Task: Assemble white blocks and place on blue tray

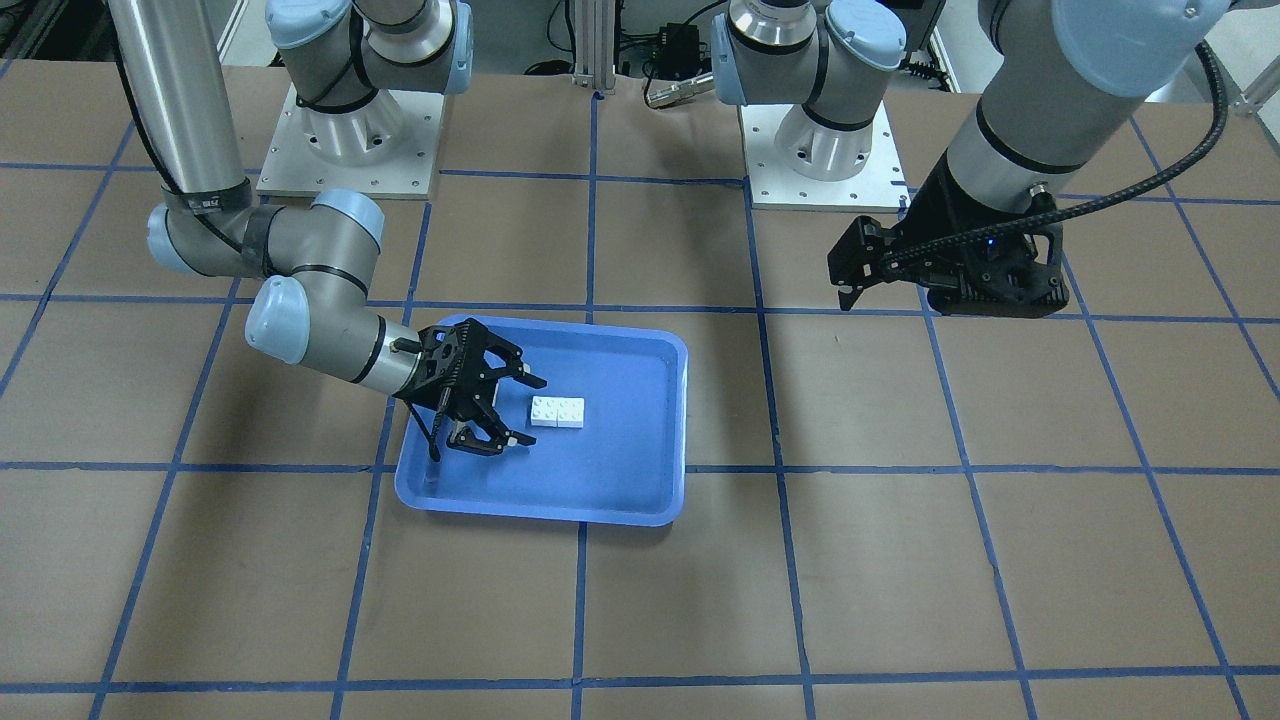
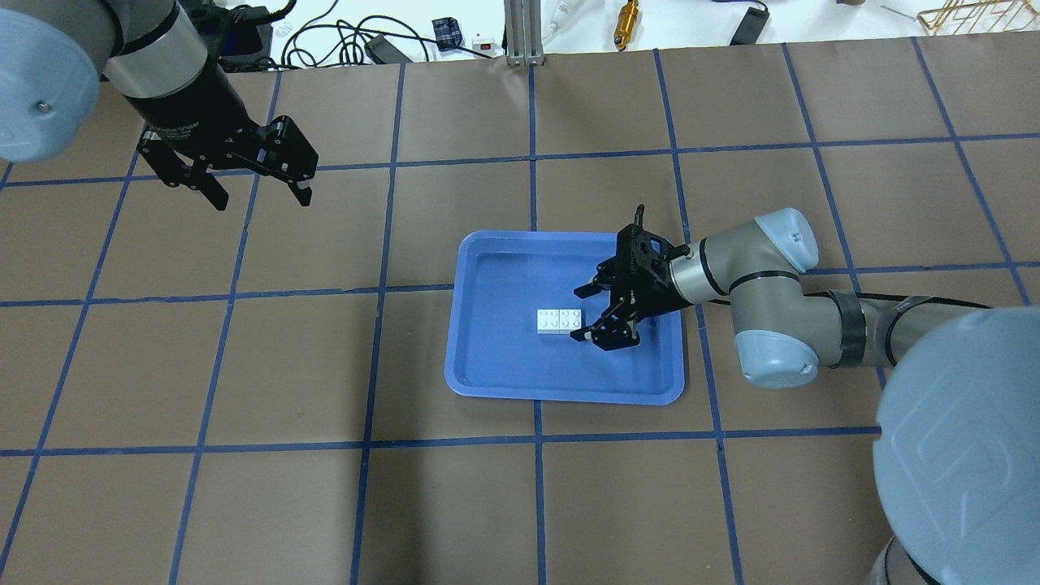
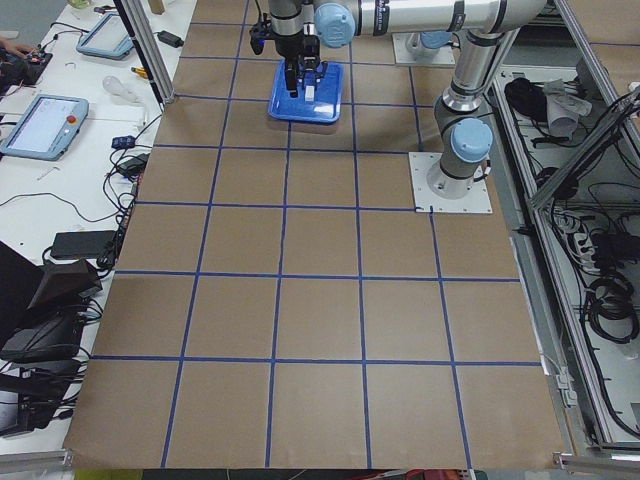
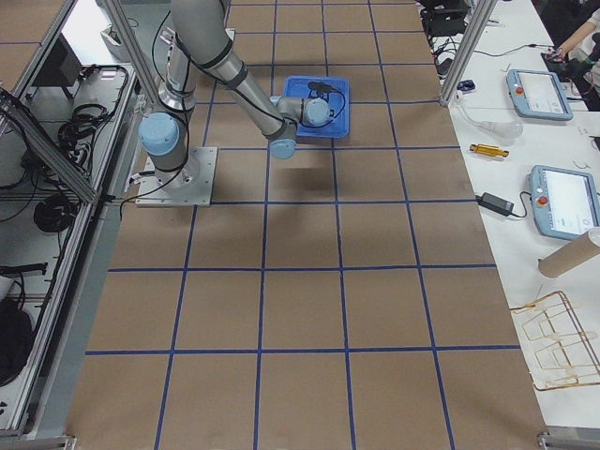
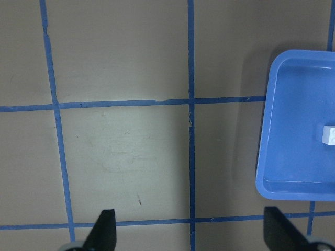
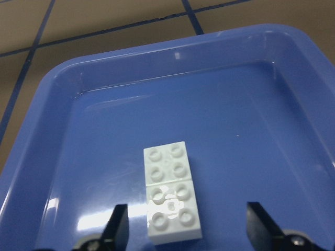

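The two white blocks (image 1: 557, 411) are joined into a short rectangle lying studs-up on the floor of the blue tray (image 1: 620, 495). They also show in the overhead view (image 2: 559, 321) and the right wrist view (image 6: 170, 190). My right gripper (image 2: 582, 312) is open and empty just beside the blocks, inside the tray (image 2: 487, 357), its fingers (image 6: 116, 226) apart on either side. My left gripper (image 2: 258, 195) is open and empty, raised above the table far from the tray. The left wrist view shows the tray (image 5: 277, 157) and a block edge (image 5: 328, 134) at the right.
The brown table carries a grid of blue tape lines (image 2: 382, 288). Both arm bases (image 1: 825, 150) stand at the table's back edge. Cables and small tools (image 2: 626, 15) lie beyond the far edge. Tablets (image 4: 564, 202) lie on a side bench.
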Tool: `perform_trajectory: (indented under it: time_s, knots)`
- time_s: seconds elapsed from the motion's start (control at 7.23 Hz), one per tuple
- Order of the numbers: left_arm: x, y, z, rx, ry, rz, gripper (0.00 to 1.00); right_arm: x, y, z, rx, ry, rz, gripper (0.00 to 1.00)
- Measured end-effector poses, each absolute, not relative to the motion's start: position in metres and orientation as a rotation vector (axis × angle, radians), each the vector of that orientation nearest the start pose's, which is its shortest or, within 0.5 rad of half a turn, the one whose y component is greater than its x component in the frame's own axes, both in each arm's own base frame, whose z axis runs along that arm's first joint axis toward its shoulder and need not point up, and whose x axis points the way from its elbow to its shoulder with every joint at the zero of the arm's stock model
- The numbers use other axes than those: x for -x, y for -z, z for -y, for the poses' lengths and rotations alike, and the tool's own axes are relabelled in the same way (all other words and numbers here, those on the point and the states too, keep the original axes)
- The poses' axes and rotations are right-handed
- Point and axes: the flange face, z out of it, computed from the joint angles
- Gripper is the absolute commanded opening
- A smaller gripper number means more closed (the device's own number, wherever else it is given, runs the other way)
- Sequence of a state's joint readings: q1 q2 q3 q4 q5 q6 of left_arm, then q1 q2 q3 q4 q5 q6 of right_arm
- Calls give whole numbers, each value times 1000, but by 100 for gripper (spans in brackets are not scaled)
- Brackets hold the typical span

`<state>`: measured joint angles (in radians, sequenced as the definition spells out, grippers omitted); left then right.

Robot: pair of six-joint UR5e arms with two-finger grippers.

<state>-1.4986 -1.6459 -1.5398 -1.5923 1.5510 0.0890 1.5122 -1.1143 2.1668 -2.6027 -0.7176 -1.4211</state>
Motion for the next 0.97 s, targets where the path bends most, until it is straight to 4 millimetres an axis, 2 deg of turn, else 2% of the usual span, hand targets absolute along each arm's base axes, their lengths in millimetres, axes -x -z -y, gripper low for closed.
perform_trajectory:
  time_s: [0.14,0.41,0.69,0.97]
  knots:
    - [98,-464,525,-26,-98,-3167,100,-179,-156,503,1476,740,-1919,100]
    - [99,-466,525,-28,-91,-3169,100,-173,-227,520,1457,795,-2045,100]
    - [99,-468,525,-28,-85,-3172,100,-161,-307,511,1513,732,-2216,100]
    - [100,-469,525,-29,-82,-3173,100,-140,-388,503,1501,499,-2467,100]
